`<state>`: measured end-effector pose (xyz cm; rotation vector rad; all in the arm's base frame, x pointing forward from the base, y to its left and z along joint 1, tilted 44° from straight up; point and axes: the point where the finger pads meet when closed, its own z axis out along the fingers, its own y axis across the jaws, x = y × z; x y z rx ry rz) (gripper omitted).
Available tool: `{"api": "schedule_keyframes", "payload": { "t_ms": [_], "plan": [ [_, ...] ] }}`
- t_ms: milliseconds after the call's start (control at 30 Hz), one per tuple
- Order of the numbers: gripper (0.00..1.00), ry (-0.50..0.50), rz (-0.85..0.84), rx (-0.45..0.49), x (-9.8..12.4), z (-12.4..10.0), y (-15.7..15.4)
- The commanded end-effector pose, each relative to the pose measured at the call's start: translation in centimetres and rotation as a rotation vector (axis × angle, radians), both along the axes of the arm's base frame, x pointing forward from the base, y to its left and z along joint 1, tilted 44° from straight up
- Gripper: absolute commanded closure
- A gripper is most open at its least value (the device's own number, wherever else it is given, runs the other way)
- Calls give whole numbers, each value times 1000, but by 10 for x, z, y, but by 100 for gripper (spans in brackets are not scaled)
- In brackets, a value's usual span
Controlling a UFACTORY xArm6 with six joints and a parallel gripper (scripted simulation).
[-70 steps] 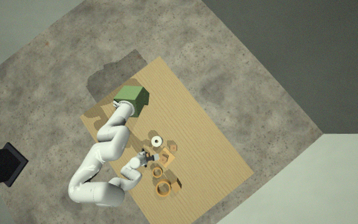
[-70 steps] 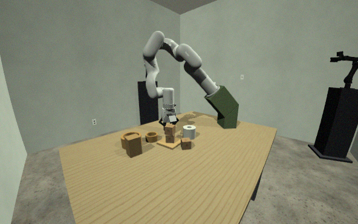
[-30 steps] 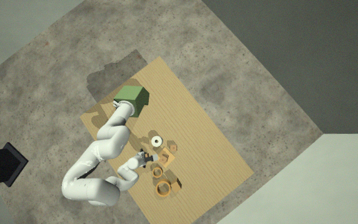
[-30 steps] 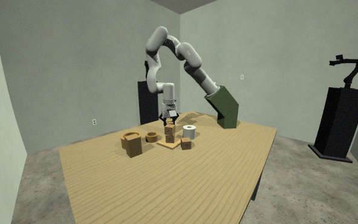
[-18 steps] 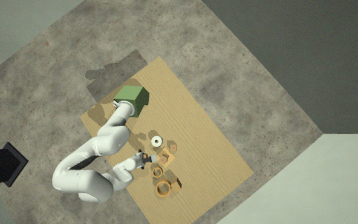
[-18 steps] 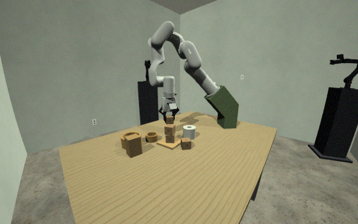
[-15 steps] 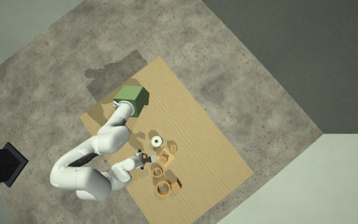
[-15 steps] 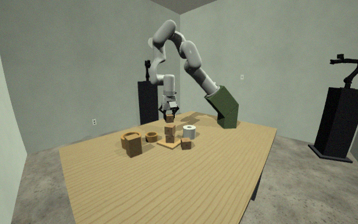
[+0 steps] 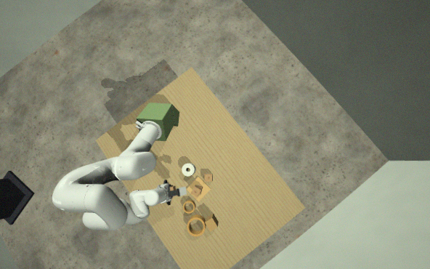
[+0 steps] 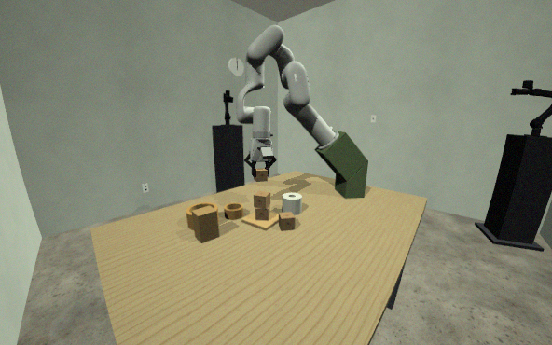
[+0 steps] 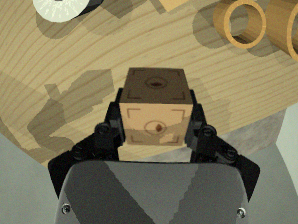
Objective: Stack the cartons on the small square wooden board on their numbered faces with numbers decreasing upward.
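Pale green walls and a mottled grey floor surround the desk (image 9: 250, 182) (image 10: 289, 280) (image 11: 30, 65), whose top has a wood grain. Above it, my jaws (image 9: 173, 189) (image 10: 261, 174) are closed on one carton (image 9: 172, 188) (image 10: 261, 175) (image 11: 157, 124), a black finger on either side of it. Both faces of it turned to my wrist view bear a ringed dark mark and corner lines; I cannot read any number. Beyond my jaws, clear of what I hold, lies the board (image 9: 205, 189) (image 10: 265, 225) (image 11: 172, 4). On it stand two cartons, the upper (image 10: 262, 200) on the lower (image 10: 262, 213). Just beside the board, on the desk, sits the fourth carton (image 9: 208, 177) (image 10: 286, 221). Near the board stand a white roll (image 9: 187, 169) (image 10: 292, 204) (image 11: 60, 7) to one side and a small ring (image 9: 184, 207) (image 10: 233, 212) (image 11: 229, 25) to the other. Farther from my jaws, a large ring (image 9: 189, 233) (image 10: 188, 219) (image 11: 285, 40) stands beside a brown block (image 9: 211, 223) (image 10: 206, 225).
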<state>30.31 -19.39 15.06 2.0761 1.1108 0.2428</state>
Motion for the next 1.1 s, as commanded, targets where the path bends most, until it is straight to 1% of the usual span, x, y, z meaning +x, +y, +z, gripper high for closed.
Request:
{"api": "schedule_keyframes", "payload": {
  "t_ms": [0, 467, 633, 700, 800, 967, 1067],
  "plan": [
    [100, 47, -24, 8, -6, 10, 6],
    [100, 48, -23, 10, -7, 12, 9],
    [100, 49, -23, 12, -2, 13, 12],
    [100, 54, -23, 18, 12, 16, 23],
    [100, 59, -23, 23, 46, 24, 56],
    [100, 50, -23, 11, 66, 30, 95],
    [100, 47, -23, 8, 81, 34, 117]
  ]
}}
